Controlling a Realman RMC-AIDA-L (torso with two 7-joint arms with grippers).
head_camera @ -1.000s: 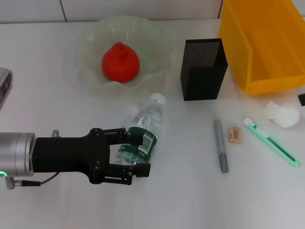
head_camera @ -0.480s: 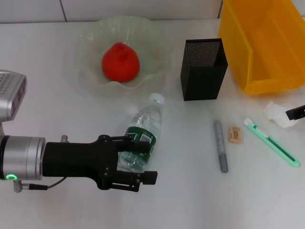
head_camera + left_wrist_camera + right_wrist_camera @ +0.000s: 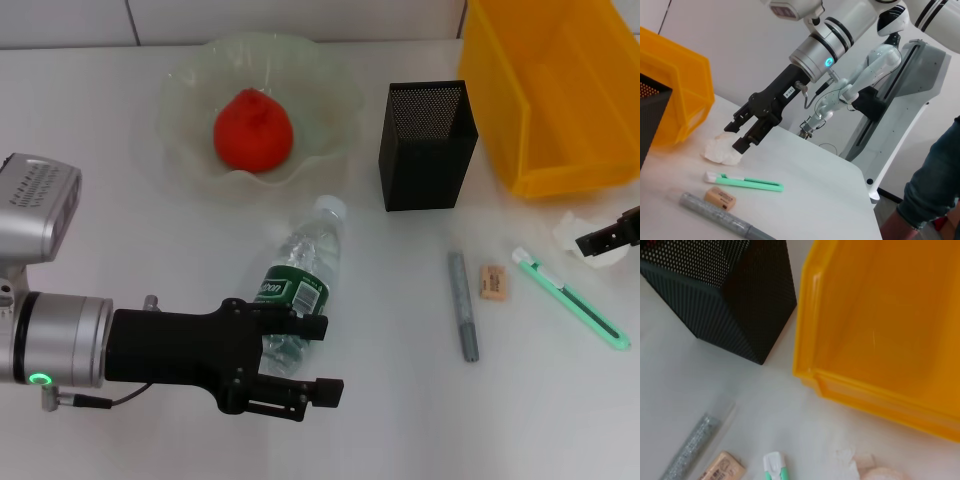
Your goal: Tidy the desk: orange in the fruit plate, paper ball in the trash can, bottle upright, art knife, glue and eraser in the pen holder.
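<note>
Nearest you, your left pincer (image 3: 298,358) sits low over the white table (image 3: 380,420) with its black jaws spread apart above the bottom end of the small clear plastic water bottle (image 3: 299,277) with the dark green label. The bottle lies on its side, white cap pointing away toward the plate. The risk here is a roll: if the jaws close on that rounded lower end off-centre, the bottle may squirt out or spin, and tilting it up from so near one end could let it swing.

To the right lie the slim grey glue stick (image 3: 463,318), the tiny tan eraser (image 3: 491,282) just beside it, and the long mint-green art knife (image 3: 572,298). Your right pincer (image 3: 606,236) hangs at the table's right edge with jaws apart, just over the white crumpled paper ball (image 3: 592,243); closing too high could pinch only a loose fold and drop it short of the bin.

Farther back, the red-orange fruit (image 3: 252,130) already rests in the pale green scalloped plate (image 3: 185,85), then the black mesh pen holder (image 3: 426,145) and the yellow plastic trash can (image 3: 560,90).
</note>
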